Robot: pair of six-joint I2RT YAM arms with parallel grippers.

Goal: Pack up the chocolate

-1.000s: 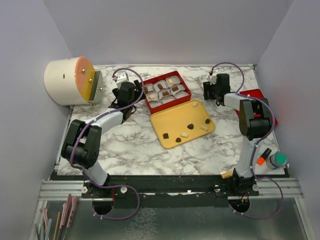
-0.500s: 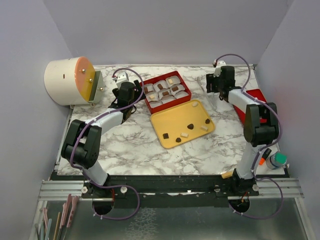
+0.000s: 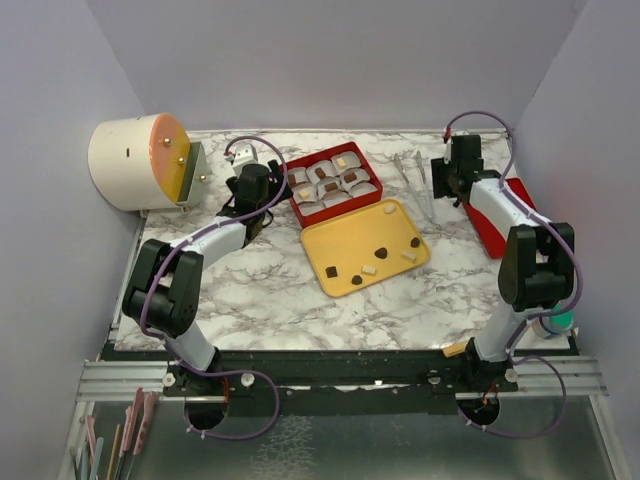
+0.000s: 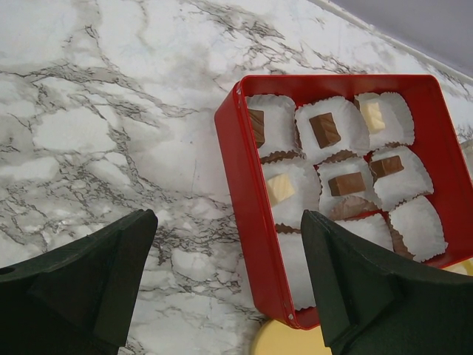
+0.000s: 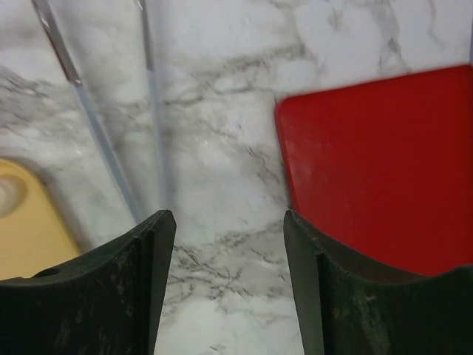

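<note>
Several small chocolate pieces (image 3: 368,262), dark brown and cream, lie loose on the flat yellow tray (image 3: 345,240). A red box (image 3: 333,182) behind it holds white paper cups, some with chocolates (image 4: 325,129) in them. My left gripper (image 3: 254,190) is open and empty over the marble just left of the box (image 4: 255,222); its jaws (image 4: 228,222) stand wide apart. My right gripper (image 3: 456,176) is open and empty at the back right, above bare marble (image 5: 227,222), between clear plastic tongs (image 5: 150,96) and a red lid (image 5: 384,163).
The clear tongs (image 3: 416,182) lie right of the box. The red lid (image 3: 503,218) lies at the right edge. A white drum with an orange face (image 3: 135,162) stands at the back left. A small bottle and a marker (image 3: 546,318) sit at the front right corner.
My right gripper has swung from beside the tray's far corner to the right and up, now over the marble between tongs and lid. The left arm has not moved.
</note>
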